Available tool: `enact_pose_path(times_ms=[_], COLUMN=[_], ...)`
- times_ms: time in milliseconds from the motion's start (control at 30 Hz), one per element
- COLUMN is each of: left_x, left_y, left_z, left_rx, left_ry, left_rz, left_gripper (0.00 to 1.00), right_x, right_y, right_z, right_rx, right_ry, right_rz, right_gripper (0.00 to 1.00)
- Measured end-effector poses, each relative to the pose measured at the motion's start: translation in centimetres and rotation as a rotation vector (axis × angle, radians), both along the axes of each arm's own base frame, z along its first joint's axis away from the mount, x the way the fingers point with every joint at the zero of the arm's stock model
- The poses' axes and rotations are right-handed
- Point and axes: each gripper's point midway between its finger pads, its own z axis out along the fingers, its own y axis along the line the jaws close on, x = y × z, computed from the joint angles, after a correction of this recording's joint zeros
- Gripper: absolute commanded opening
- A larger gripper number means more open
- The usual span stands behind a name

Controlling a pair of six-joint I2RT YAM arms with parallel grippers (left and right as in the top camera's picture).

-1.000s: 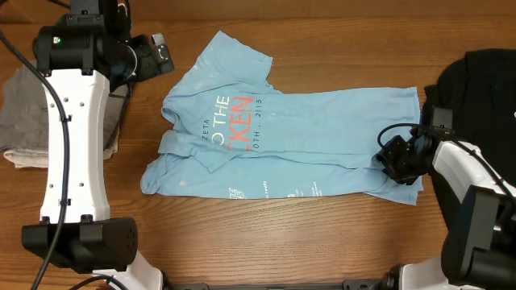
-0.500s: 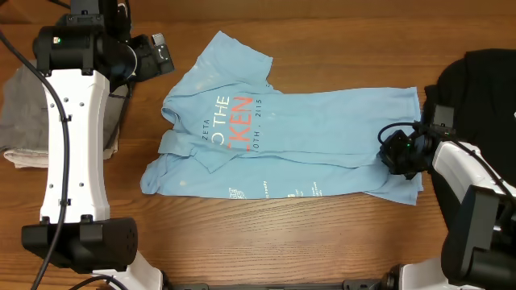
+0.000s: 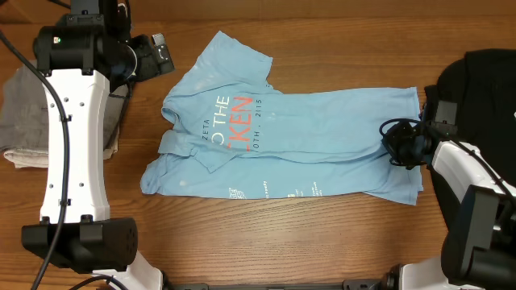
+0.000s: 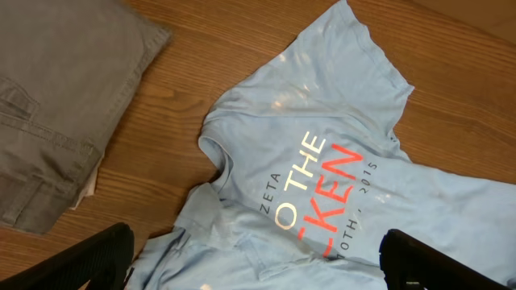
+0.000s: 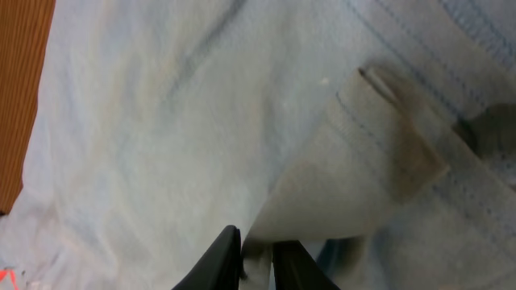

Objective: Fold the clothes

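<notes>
The clothes being folded are a light blue T-shirt (image 3: 314, 133) with dark blue, white and orange-red lettering, spread flat across the middle of the table. My right gripper (image 3: 402, 150) is at the shirt's right end, shut on a pinched fold of the blue fabric near the hem. In the right wrist view that fold (image 5: 339, 201) rises between the nearly closed fingers (image 5: 222, 262) of the right gripper (image 5: 256, 259). My left gripper (image 3: 153, 56) hovers open beyond the shirt's far left sleeve. Its wrist view shows the left gripper (image 4: 256, 242) spread wide above the collar and lettering (image 4: 318, 185), touching nothing.
A folded grey garment (image 3: 20, 121) lies at the table's left edge, also visible in the left wrist view (image 4: 48, 121). A black garment (image 3: 484, 80) is heaped at the far right, just behind the right arm. Bare wood shows in front of the shirt.
The right gripper has shut on the shirt's right end and shifted slightly toward the far side, pulling the fabric with it. The left arm has not moved.
</notes>
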Motion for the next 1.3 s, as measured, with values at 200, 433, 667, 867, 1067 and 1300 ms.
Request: enact_pose_path(times_ms=[200, 433, 667, 867, 1067, 1300], left_x=[0.0, 0.0, 0.0, 0.0, 0.0, 0.0], left_y=[0.0, 0.0, 0.0, 0.0, 0.0, 0.0], left_z=[0.0, 0.0, 0.0, 0.0, 0.0, 0.0], left_rx=[0.0, 0.0, 0.0, 0.0, 0.0, 0.0], left_ry=[0.0, 0.0, 0.0, 0.0, 0.0, 0.0], left_rz=[0.0, 0.0, 0.0, 0.0, 0.0, 0.0], left_gripper=[1.0, 1.0, 1.0, 1.0, 1.0, 1.0], right_x=[0.5, 3.0, 5.3, 5.6, 3.8, -0.8], right_y=[-0.4, 0.2, 1.3, 3.2, 5.0, 9.2], right_z=[-1.5, -1.6, 0.1, 1.9, 6.5, 9.0], right_rx=[-0.01, -0.011, 0.039, 0.081, 0.075, 0.097], right_ry=[0.011, -0.082, -0.204, -0.245, -0.214, -0.111], right_rz=[-0.012, 0.017, 0.061, 0.228, 0.392, 0.531], right_gripper=[0.19, 0.27, 0.57, 0.6, 0.4, 0.04])
